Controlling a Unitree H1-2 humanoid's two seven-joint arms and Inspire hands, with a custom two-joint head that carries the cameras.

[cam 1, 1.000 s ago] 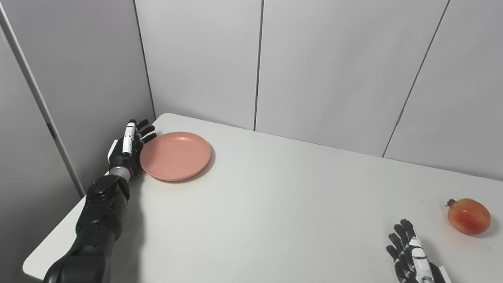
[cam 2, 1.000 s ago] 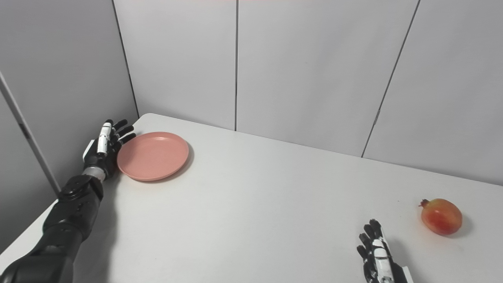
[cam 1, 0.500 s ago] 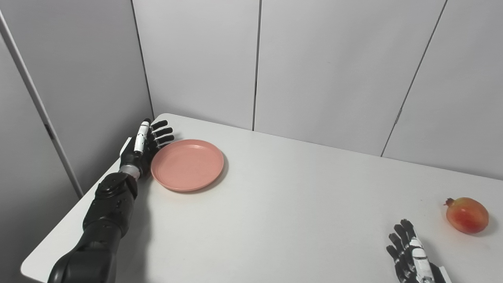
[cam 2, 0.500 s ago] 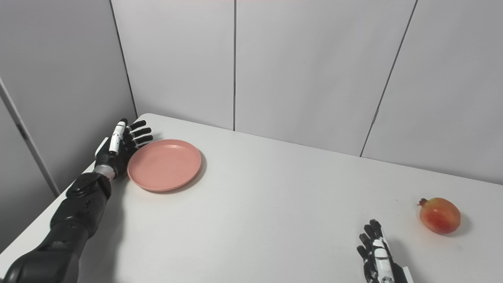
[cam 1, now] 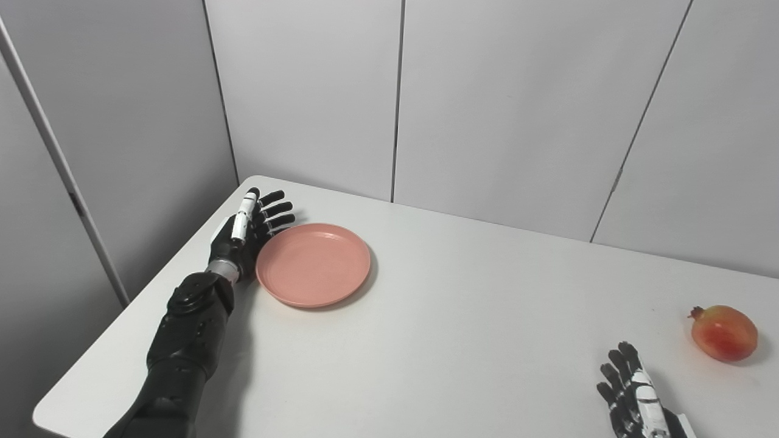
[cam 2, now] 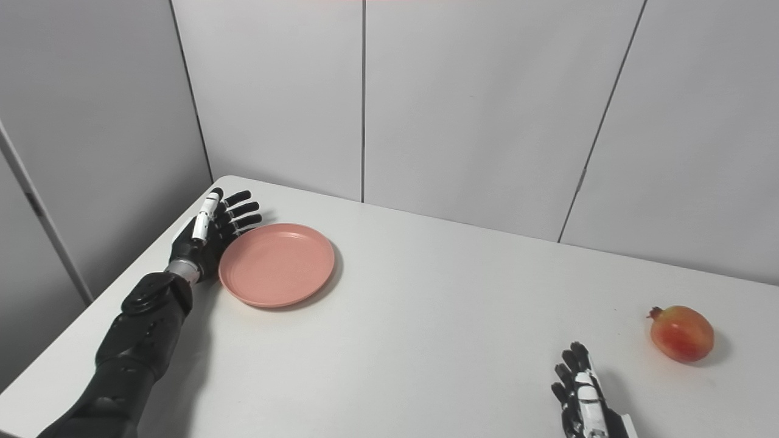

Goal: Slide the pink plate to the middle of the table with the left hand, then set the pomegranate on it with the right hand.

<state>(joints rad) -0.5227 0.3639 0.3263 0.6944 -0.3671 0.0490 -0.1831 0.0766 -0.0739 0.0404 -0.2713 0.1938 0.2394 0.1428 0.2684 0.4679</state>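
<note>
A white table (cam 1: 462, 340) stands against grey wall panels (cam 1: 505, 103).

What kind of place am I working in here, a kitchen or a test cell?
Most likely a bare test cell, not a kitchen: a plain white table boxed in by grey partition panels, holding only a pink plate and a pomegranate.

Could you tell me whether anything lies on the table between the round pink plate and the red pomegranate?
Nothing: in both eye views only bare white tabletop separates the round pink plate from the red pomegranate.
</note>
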